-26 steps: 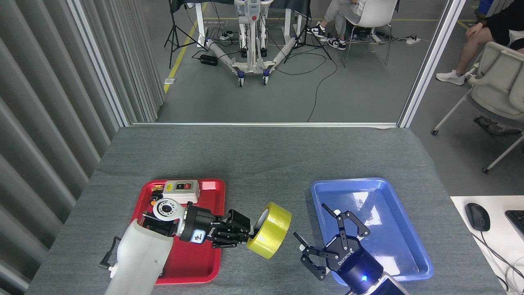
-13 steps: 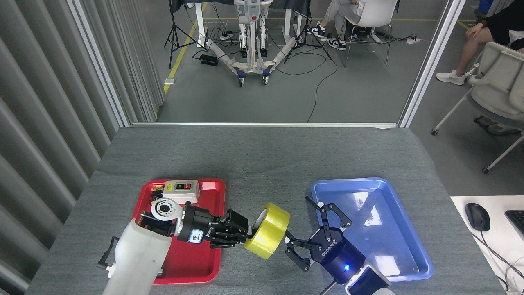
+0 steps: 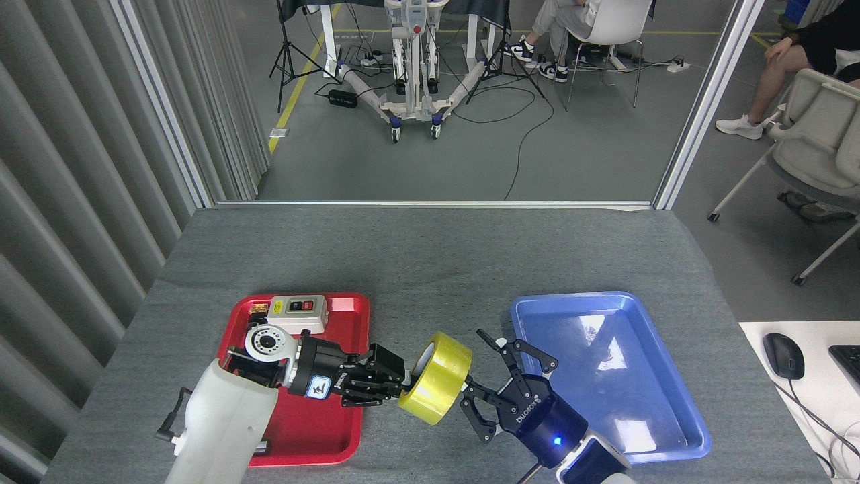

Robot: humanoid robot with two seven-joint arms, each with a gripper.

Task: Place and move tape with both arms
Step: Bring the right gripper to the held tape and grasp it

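Nearest to me, the right gripper [image 3: 485, 384] is reaching in from the lower right, its black fingers [image 3: 521, 349] spread wide apart and holding nothing; a blue light is glowing on its wrist. Its fingertips are sitting just beside the right face of the tape [image 3: 435, 376], though I cannot tell whether they are touching it.

The tape, a yellow roll, is being held up off the grey table [image 3: 430, 262], tilted on edge, in the gap between the two trays. The left gripper [image 3: 396, 386] is coming in from the left over the red tray [image 3: 316, 423] and is clamped on the roll's left rim, one finger seeming to go into the white core.

Under the left arm, the red tray is lying on the table, with a white switch box [image 3: 297, 307] at its far end. Across the gap, the blue tray [image 3: 665, 423] is lying with nothing in it.

Off the table's right side, a black mouse [image 3: 783, 355] is resting on a white desk [image 3: 799, 417].

Beyond the table's far edge, a wheeled stand [image 3: 413, 87] and cables are spread over the grey floor, and two people are sitting on chairs, one [image 3: 561, 27] at the back and one [image 3: 796, 60] at the right edge.
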